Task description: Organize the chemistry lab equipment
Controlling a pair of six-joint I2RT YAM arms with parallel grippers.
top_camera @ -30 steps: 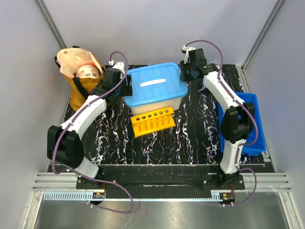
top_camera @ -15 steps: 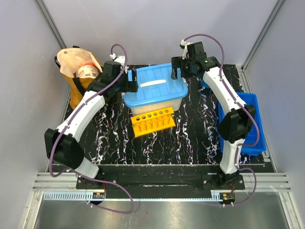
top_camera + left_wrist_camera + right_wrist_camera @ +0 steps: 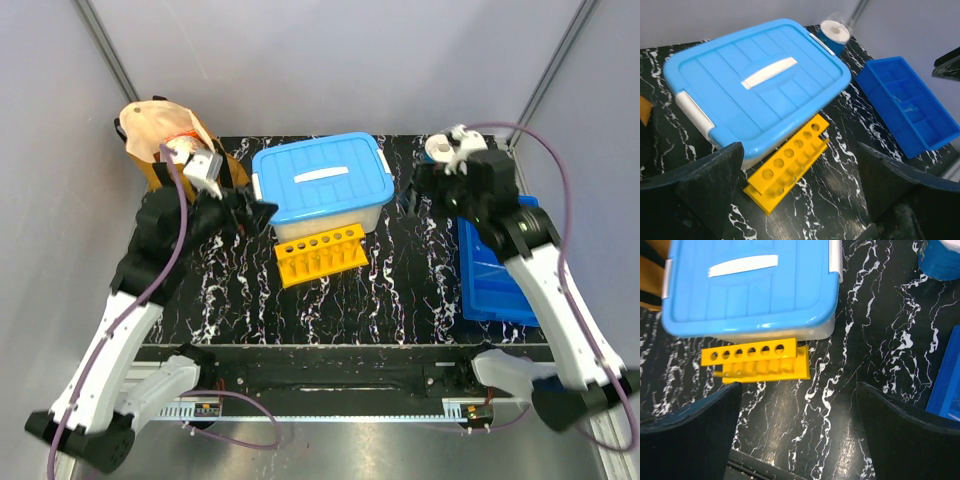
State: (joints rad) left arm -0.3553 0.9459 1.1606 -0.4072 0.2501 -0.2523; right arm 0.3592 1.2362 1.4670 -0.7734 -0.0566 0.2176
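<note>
The blue-lidded box (image 3: pixel 322 185) sits on my bench (image 3: pixel 400 290), with the yellow rack (image 3: pixel 322 254) just in front. My left pincer (image 3: pixel 252 212) and right pincer (image 3: pixel 410 200) hang beside its ends.

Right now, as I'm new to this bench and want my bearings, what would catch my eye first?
The big clear storage box with a bright blue lid sits at the back middle of the black marbled table, lid on. Close in front of it lies a yellow test-tube rack. A blue divided tray lies at the right edge, and a brown bag stands at the back left corner.
</note>
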